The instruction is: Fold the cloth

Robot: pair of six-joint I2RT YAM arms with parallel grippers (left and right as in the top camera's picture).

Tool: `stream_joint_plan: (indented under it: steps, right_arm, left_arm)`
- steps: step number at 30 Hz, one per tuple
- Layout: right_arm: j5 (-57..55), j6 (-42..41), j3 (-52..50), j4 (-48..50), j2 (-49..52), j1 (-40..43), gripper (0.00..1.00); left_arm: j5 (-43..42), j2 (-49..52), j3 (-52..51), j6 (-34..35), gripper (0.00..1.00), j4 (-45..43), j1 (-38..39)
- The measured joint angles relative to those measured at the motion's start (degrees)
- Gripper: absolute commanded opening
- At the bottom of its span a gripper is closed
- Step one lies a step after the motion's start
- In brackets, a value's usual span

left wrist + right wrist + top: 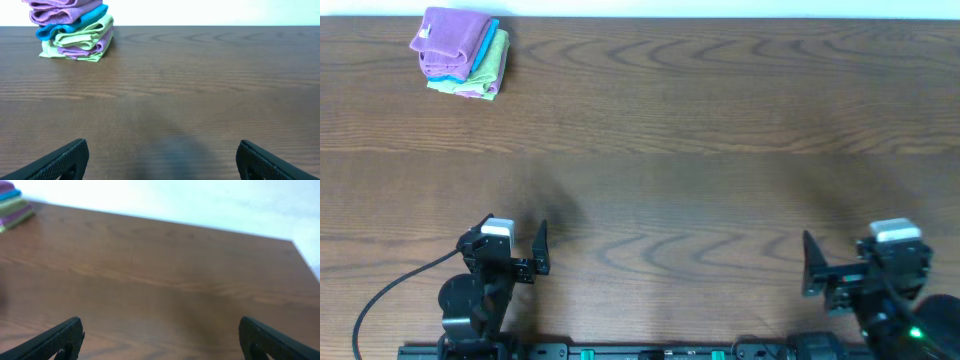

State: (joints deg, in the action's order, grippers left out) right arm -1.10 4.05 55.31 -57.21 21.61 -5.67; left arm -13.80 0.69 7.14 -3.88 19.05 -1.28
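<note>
A stack of folded cloths [462,53], purple on top with blue, green and purple below, sits at the table's far left corner. It also shows in the left wrist view [74,27] and at the top left edge of the right wrist view [14,207]. My left gripper [162,157] is open and empty near the front left edge [520,250], far from the stack. My right gripper [160,337] is open and empty near the front right edge [835,265]. No unfolded cloth is in view.
The brown wooden table [700,150] stretches between the arms and the stack. A black cable [390,290] curves by the left arm's base. The table's far edge meets a white wall [200,200].
</note>
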Motion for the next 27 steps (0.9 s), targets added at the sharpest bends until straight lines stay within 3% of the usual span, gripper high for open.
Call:
stream_joint_plan:
  steps: [15,27]
  right_arm:
    - [3.5,0.0,-36.0,14.4,-15.9,0.0,0.99]
    - [4.5,0.0,-45.4,16.3,-20.7,0.0,0.99]
  left_arm:
    - [0.0,-0.1,0.0,0.0,0.95,0.0,0.0]
    - [0.0,-0.1,0.0,0.0,0.95,0.0,0.0]
